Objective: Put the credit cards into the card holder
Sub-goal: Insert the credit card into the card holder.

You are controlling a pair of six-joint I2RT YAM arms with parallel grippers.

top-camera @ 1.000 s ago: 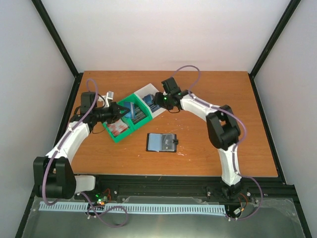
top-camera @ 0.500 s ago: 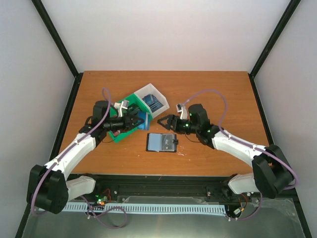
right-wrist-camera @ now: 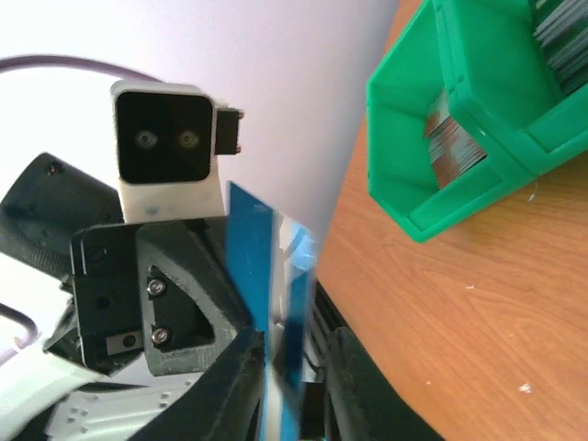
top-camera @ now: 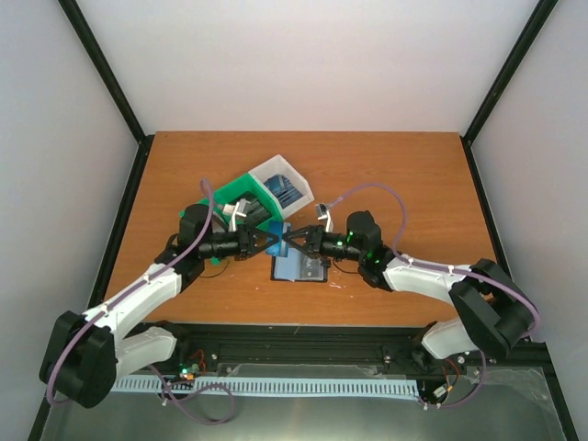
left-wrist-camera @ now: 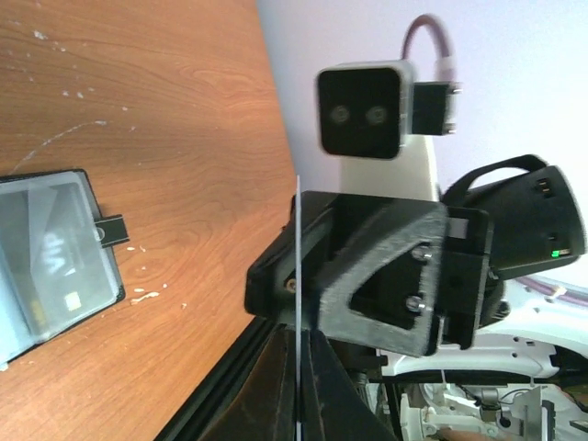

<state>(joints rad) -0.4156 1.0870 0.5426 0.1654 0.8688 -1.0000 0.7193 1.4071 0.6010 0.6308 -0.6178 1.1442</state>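
Wood tabletop [top-camera: 413,184] is being shared by a bin [top-camera: 241,188] of cards [top-camera: 288,194] and, near the middle, the holder [top-camera: 303,269]. A blue card [right-wrist-camera: 250,248] is being pinched above it by the left gripper [top-camera: 273,241]; the right gripper [top-camera: 291,241], apart before, is straddling it, grip unclear.

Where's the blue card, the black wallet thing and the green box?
blue card [right-wrist-camera: 250,266], right wrist view, its flat blue face.
card holder [left-wrist-camera: 55,262], left wrist view, its clear sleeve.
green bin [right-wrist-camera: 510,188], right wrist view, its outer wall.
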